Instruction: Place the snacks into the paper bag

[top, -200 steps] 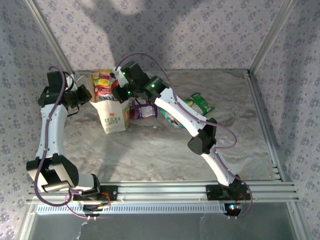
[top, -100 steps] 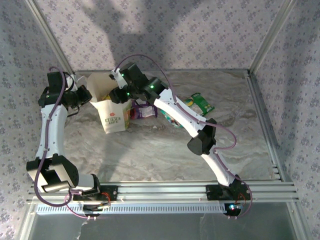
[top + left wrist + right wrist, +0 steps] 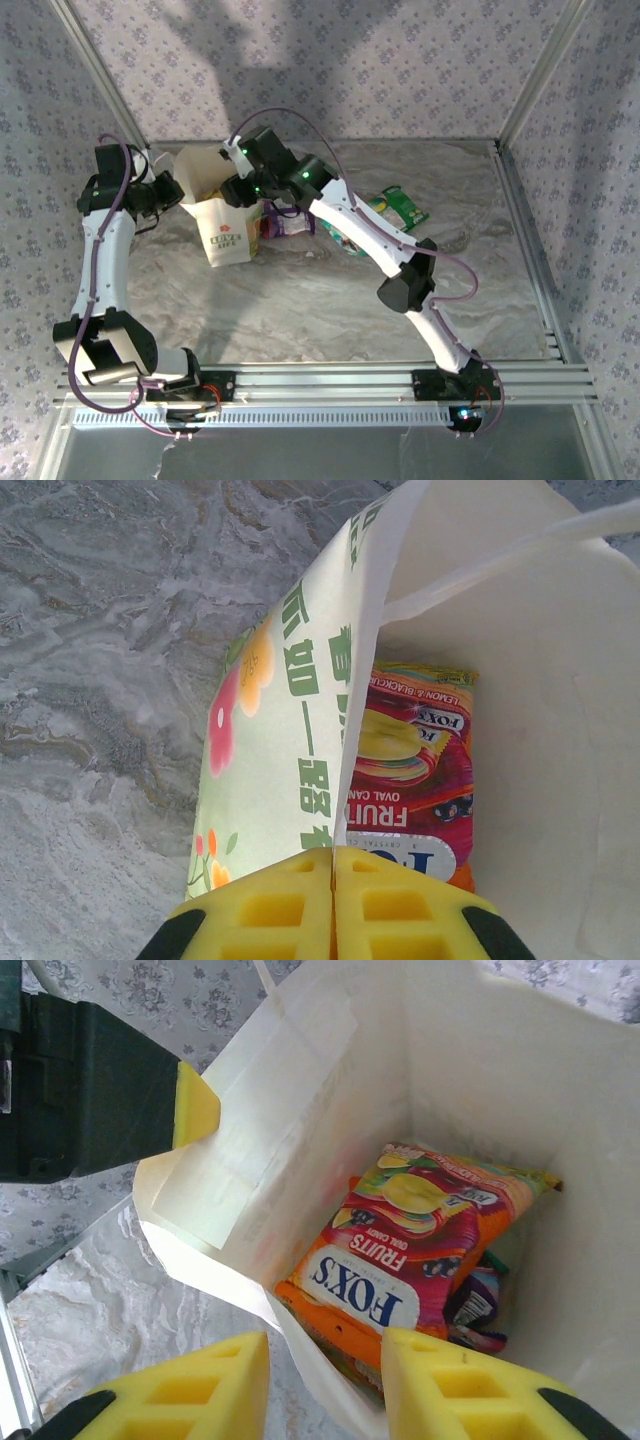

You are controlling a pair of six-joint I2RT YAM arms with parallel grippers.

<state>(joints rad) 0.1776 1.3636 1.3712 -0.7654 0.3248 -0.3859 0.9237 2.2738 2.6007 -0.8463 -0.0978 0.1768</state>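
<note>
Since a second ago the orange FOX'S packet (image 3: 410,1250) has gone from above the bag's mouth to inside it, and the right jaws have parted.

At the upper left of the overhead view my left pincer (image 3: 333,865) is closed tight on one wall of the paper bag (image 3: 228,235), holding the mouth open. The packet lies face up in the bag, on other wrappers I can't tell apart. Over the mouth, the right pincer (image 3: 325,1360) hangs partly open and empty, its pads straddling the near rim.

That rim is my worry. If I pull the right arm back low, a pad could hook the paper or a cord handle and drag the bag, and with only one wall pinched it could twist, tear or tip. I would lift clear first.

Right of the bag, the purple packet (image 3: 290,222) lies just beside it under the right arm, so a careless sweep could shove it away. The green-and-white packet (image 3: 400,207) sits further right.

The table (image 3: 300,310) is smooth grey marbling, likely slick under foil. Flower-patterned walls (image 3: 400,60) close the space in, with a metal rail (image 3: 330,385) along the bottom.
</note>
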